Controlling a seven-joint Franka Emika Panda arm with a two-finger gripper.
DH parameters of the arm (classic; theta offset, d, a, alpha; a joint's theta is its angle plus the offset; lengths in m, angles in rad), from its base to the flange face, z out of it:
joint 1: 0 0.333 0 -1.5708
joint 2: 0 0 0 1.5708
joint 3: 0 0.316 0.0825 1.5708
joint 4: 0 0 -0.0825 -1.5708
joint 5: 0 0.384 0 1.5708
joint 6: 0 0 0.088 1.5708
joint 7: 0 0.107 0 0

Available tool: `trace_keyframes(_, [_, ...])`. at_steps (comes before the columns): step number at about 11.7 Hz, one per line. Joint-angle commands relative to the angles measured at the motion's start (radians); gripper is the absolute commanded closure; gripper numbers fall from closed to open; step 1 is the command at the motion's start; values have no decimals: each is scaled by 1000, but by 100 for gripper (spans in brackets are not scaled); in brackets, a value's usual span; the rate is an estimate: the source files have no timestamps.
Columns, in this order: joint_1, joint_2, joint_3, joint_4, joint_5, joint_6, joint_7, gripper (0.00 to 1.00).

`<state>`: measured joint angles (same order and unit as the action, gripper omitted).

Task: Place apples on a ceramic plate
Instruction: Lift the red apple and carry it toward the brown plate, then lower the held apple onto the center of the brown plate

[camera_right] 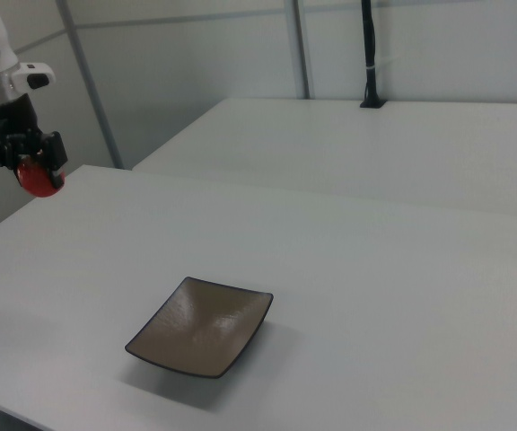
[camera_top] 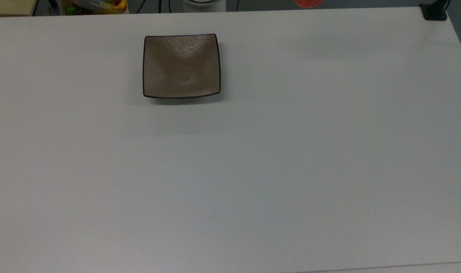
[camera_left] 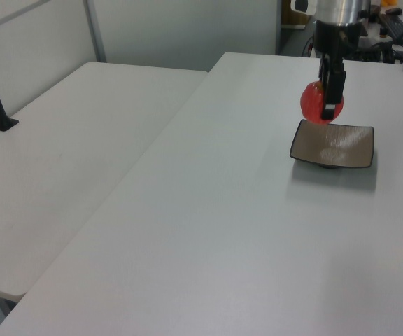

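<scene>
Here the apple (camera_left: 316,103) is gripped between the black fingers of the end effector (camera_left: 325,102) and held in the air, well above the table (camera_left: 215,231). In the right view the end effector (camera_right: 27,164) and apple (camera_right: 36,179) are seen high beyond the table's left edge. In the top view only a red sliver of the apple (camera_top: 308,3) is seen past the far edge. The plate (camera_top: 181,66) lies bare near that far edge, well apart from the apple.
</scene>
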<state>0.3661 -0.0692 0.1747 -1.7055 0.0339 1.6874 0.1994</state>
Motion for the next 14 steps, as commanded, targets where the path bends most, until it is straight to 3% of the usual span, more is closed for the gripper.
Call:
trace_keyframes(1, [-51,-35,-52,-2,21,-51,-139,95])
trace_keyframes(5, [-124,-37,-202,-61,4,-54,-398,93])
trace_keyframes(9, [-161,-26,-300,-195,-49,33,-495,88])
trace_keyframes(14, [-187,60,-305,-399,-126,279,-486,87])
